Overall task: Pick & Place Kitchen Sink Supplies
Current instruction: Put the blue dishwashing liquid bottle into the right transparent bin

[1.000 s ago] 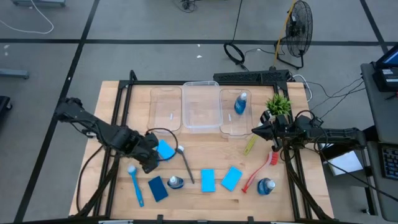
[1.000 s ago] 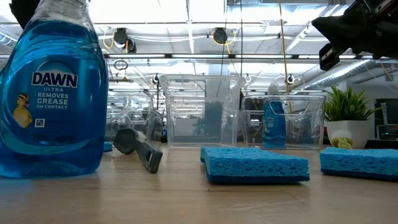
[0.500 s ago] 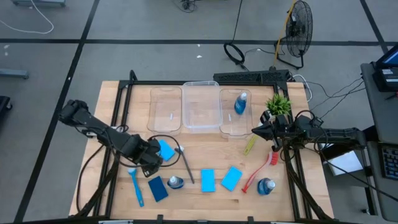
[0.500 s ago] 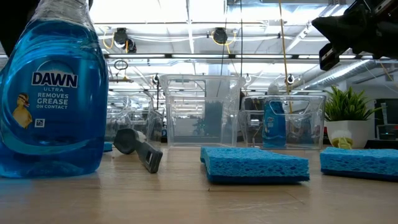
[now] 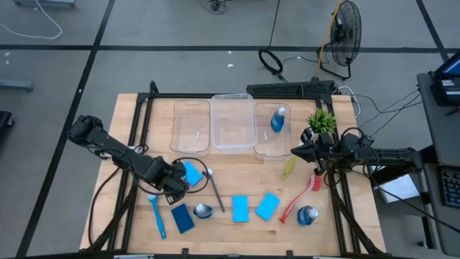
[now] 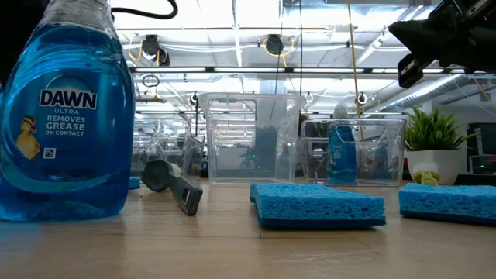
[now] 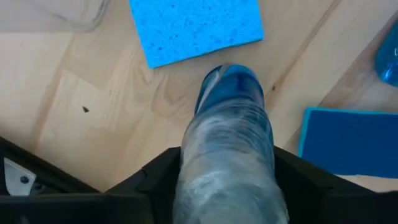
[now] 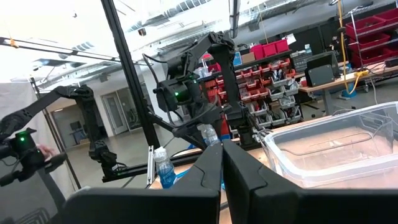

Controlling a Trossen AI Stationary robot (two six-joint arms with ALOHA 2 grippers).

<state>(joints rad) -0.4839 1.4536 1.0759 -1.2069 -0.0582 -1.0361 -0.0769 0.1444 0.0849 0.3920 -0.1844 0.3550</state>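
On the wooden surface (image 5: 237,180), the left tool (image 7: 227,186) closes around a blue bottle (image 7: 229,134) beside a blue sponge (image 7: 194,26). The right tool (image 8: 221,163) hovers clenched, empty.

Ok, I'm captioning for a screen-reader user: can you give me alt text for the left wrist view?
Close-up, looking down at the wooden table: the left end effector straddles a pale, rounded item with a blue far end, likely a dish soap bottle. Beyond it lies a light blue sponge; a darker blue sponge lies to one side.
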